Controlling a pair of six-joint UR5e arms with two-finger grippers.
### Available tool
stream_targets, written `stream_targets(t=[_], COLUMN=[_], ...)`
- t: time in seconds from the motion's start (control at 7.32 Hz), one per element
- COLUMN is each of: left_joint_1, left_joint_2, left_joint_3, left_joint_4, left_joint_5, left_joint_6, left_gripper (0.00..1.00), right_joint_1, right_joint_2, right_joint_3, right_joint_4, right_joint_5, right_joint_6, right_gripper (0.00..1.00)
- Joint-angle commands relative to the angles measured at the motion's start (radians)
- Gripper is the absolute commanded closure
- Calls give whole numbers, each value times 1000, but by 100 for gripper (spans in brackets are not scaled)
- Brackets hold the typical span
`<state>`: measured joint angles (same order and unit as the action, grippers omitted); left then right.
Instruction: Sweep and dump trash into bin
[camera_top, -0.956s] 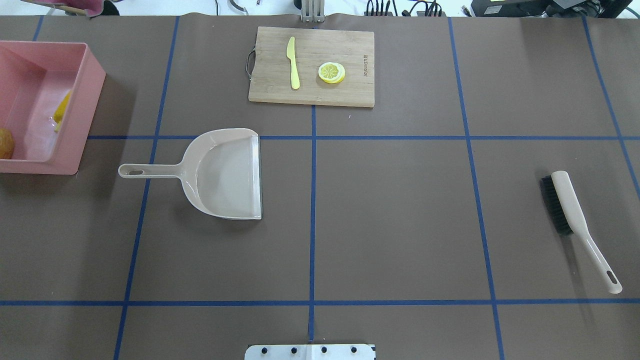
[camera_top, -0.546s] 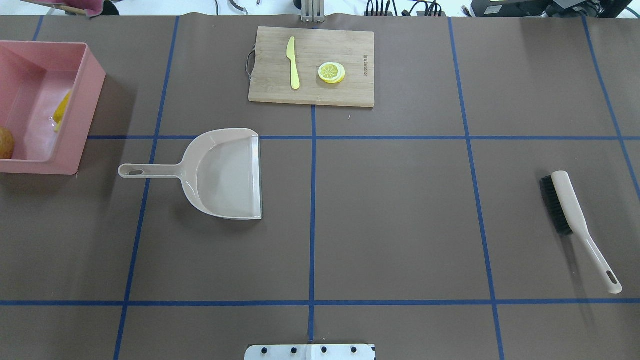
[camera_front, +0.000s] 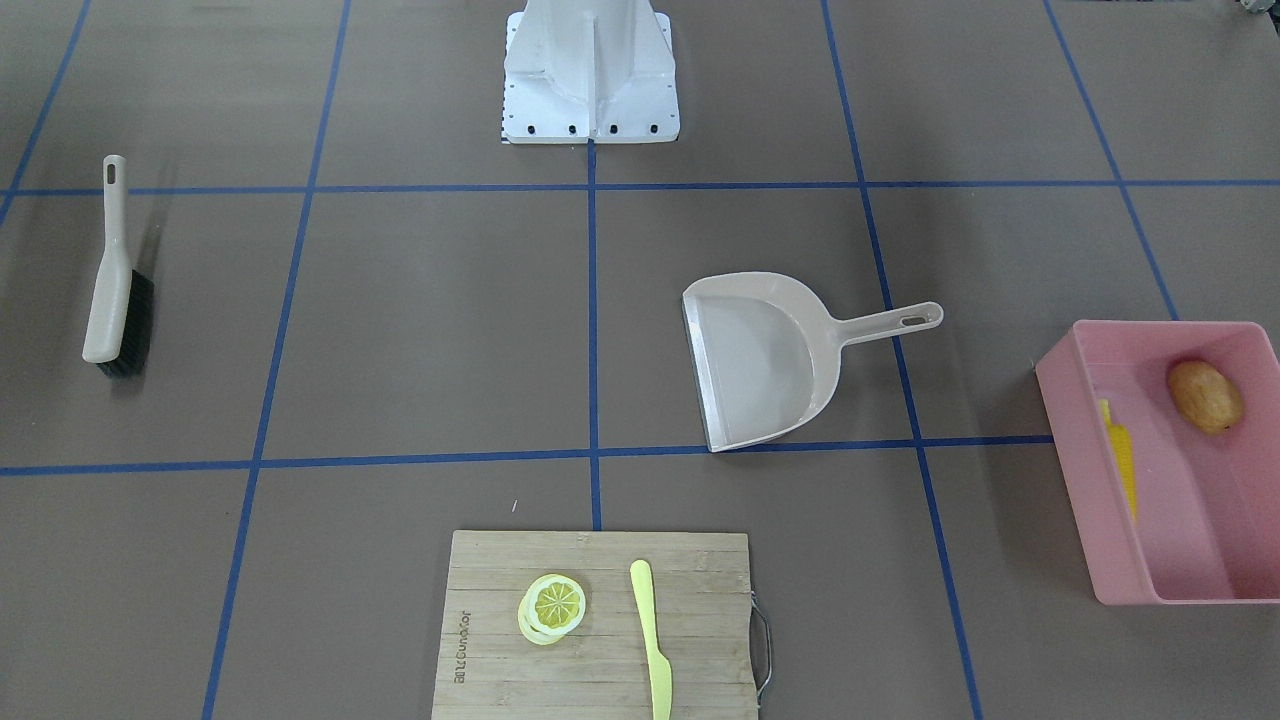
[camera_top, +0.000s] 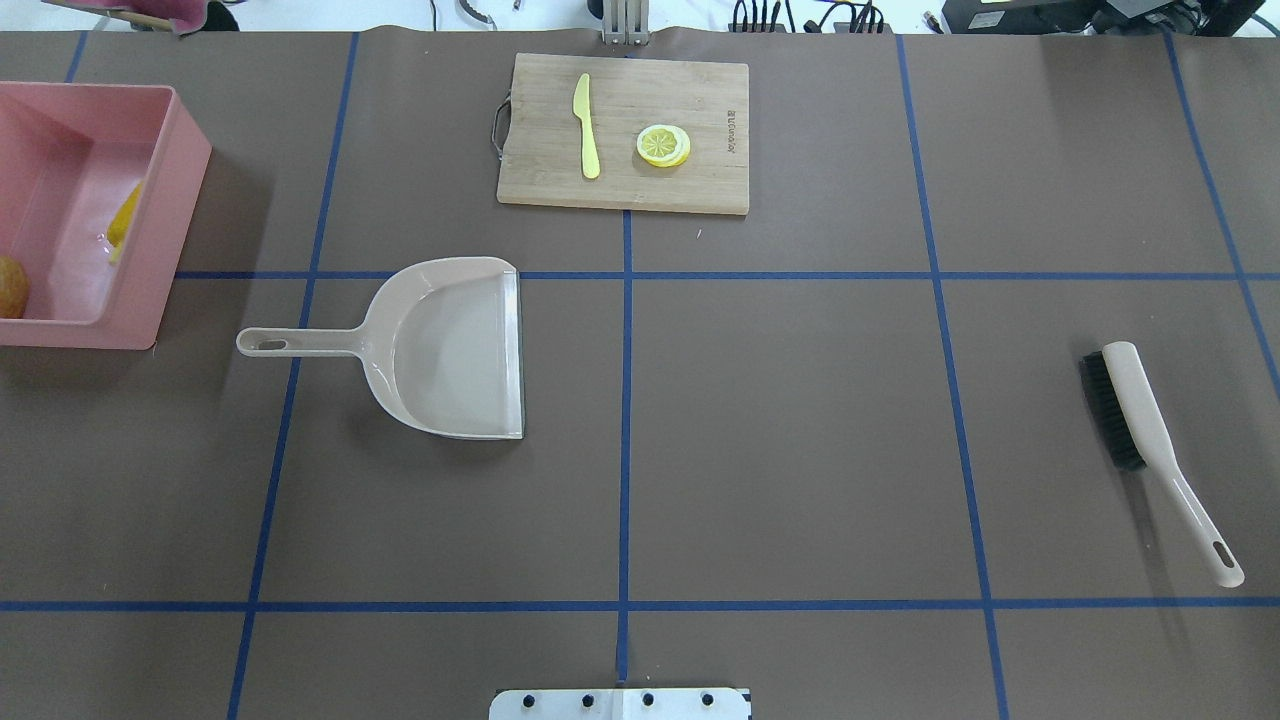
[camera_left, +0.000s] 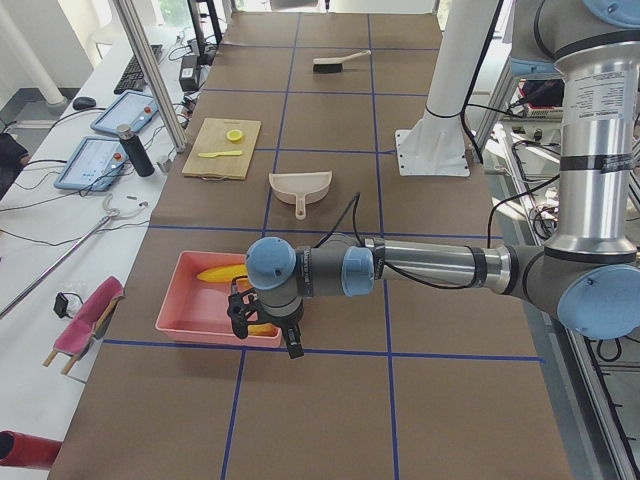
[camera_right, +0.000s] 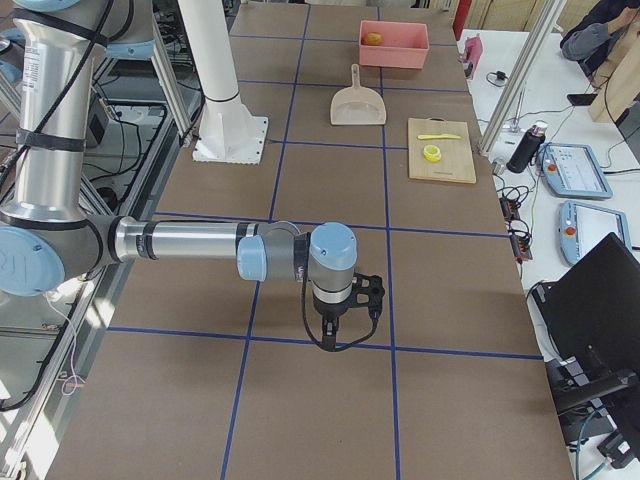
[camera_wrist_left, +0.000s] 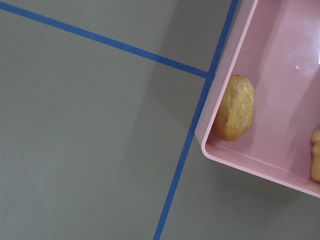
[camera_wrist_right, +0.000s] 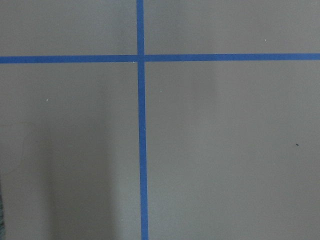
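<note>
Bench (camera_top: 800, 450) covered in brown paper, crossed by blue tape lines (camera_top: 624, 450).

The pink bin (camera_front: 1085, 480) sits at the right edge of the front-facing view, cut by the frame. Inside it we note the potato (camera_front: 1205, 396) near the upper wall and the corn cob (camera_front: 1120, 465) lying along the left wall. In the left wrist view the potato rests in a bin corner, touching the wall. A knobbly tan piece at that view's right edge is the end of the corn cob (camera_wrist_left: 316, 161) (only a sliver shows).

The beige dustpan (camera_top: 450, 350) lies flat left of centre in the overhead view, with nothing in it, its handle pointing toward the bin and well apart from it. The brush (camera_top: 1140, 420) lies far right, bristles to the left. The cutting board (camera_top: 700, 100) is at top centre, carrying the pale yellow knife (camera_top: 585, 125) and the lemon slices (camera_top: 663, 145) side by side, apart.

The left hand (camera_left: 268, 325) hangs at the bin's near edge in the left side view. We cannot tell how wide it stands. The right hand (camera_right: 345, 310) hangs over bare bench near a tape line in the right side view, and there too we cannot tell. The right wrist view shows only paper and a tape crossing.
</note>
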<state>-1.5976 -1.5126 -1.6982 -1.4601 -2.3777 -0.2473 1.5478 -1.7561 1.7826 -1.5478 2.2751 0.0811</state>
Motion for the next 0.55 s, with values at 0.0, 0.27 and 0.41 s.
stream_targets(t=[0.0,0.27,0.41], left_joint_1=[1,1,1], left_joint_2=[11,12,12], left_joint_3=[-8,2,0], left_joint_4=[-5,-6,-8], left_joint_5=[31,35,73], left_joint_6=[10,34,89], left_gripper=[1,1,1], right_joint_1=[0,0,0], right_joint_2=[0,0,0], right_joint_3=[0,0,0], right_joint_4=[0,0,0], right_joint_5=[0,-2,-2], right_joint_6=[0,2,2], right_gripper=[0,0,0])
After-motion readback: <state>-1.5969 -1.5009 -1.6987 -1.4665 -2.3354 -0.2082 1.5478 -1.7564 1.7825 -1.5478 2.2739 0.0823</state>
